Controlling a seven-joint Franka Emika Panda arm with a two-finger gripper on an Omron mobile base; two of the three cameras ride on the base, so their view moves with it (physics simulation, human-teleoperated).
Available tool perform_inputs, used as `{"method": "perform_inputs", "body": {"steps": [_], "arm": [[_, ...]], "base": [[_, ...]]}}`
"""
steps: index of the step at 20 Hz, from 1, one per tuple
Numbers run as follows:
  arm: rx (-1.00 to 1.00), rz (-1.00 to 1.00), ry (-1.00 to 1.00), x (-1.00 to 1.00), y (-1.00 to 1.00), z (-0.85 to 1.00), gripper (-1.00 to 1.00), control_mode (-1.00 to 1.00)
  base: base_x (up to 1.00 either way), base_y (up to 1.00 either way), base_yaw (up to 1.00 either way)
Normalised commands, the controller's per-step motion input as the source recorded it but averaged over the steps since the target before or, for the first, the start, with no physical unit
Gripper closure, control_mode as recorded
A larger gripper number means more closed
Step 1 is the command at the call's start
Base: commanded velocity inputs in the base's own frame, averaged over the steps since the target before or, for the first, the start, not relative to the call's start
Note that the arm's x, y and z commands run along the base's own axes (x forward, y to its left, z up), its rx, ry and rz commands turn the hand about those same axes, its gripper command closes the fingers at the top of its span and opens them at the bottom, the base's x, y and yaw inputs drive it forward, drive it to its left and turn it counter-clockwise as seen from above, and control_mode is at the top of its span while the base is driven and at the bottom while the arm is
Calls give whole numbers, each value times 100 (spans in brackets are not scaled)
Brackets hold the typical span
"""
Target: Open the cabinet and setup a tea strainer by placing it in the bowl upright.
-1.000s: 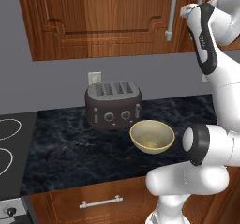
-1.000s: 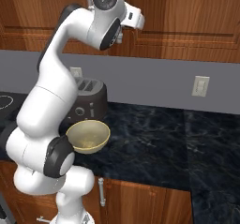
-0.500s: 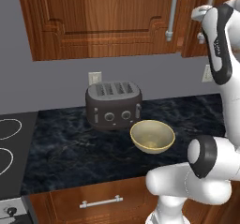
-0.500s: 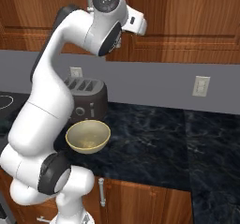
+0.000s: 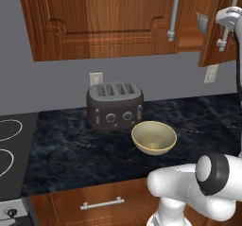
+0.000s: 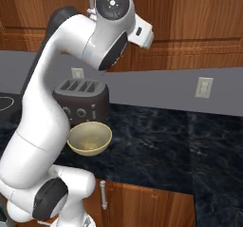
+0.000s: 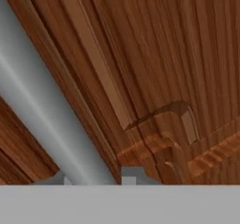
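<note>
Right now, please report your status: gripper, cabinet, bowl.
Gripper state unclear, up at the cabinet door, which stands ajar. Bowl empty on the counter beside the toaster. Nothing blocking the bowl.

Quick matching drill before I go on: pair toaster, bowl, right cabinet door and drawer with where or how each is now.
Things:
1. toaster
2. bowl
3. right cabinet door
4. drawer

Places or states:
A. swung partly open
B. below the counter edge, shut
C. against the wall, by an outlet
D. on the counter, in front of the toaster, empty

Pairs: 1-C, 2-D, 3-A, 4-B
</note>
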Motion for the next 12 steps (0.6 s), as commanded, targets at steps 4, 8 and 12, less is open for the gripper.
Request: {"method": "perform_inputs", "body": {"steps": [4,8,12], "arm": [[17,0,0,-100,-78,0,100,-100],[13,0,-1,-100,-83,5,100,-100],[11,0,0,-100,-78,23,100,-100]], "base": [[0,0,0],[0,0,0],[0,0,0]]}}
